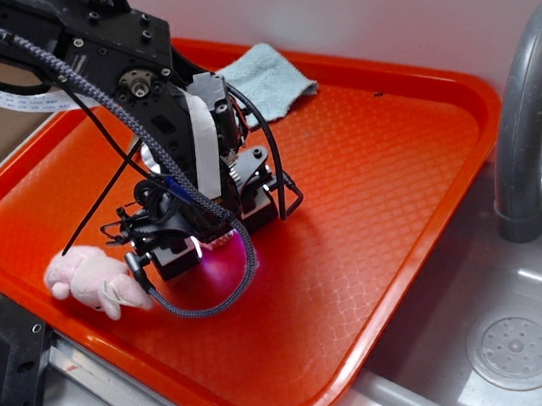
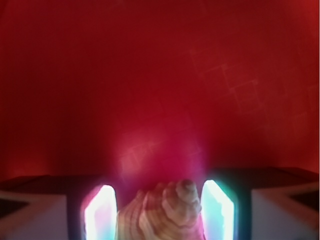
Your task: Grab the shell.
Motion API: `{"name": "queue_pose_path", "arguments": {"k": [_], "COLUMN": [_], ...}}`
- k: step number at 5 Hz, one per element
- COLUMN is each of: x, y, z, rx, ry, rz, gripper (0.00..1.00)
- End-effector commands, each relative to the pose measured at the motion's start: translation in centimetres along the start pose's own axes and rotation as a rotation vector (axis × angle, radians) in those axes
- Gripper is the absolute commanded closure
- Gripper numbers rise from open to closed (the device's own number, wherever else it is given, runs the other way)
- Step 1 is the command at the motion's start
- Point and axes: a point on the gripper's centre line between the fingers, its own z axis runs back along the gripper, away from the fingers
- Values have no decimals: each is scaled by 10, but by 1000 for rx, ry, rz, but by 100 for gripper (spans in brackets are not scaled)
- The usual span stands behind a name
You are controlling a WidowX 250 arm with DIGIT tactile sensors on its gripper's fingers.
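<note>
Glossy orange plastic tray (image 1: 398, 175), scale-embossed. Soft terry cloth (image 1: 267, 78), pale blue, at tray's far rim. Fuzzy pink plush toy (image 1: 95, 278). Ridged, matt shell (image 2: 167, 212). Braided-sheath cable (image 1: 205, 308). Smooth grey plastic sink (image 1: 524, 278) beside tray.

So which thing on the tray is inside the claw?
The shell. It sits between the claw's two glowing fingers. The pink toy lies beside the claw, and the blue cloth is at the tray's far edge.

Shell (image 2: 165, 212) between jaws, on tray (image 1: 389, 176); plush toy (image 1: 90, 279) beside.
</note>
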Motion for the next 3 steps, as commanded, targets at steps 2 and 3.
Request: {"name": "queue_pose_path", "arguments": {"k": [2, 3], "x": [-67, -97], "y": [-24, -37], "z": [80, 113], "rx": [49, 36], "ry": [-77, -111], "rz": [599, 850], "gripper": [100, 100]}}
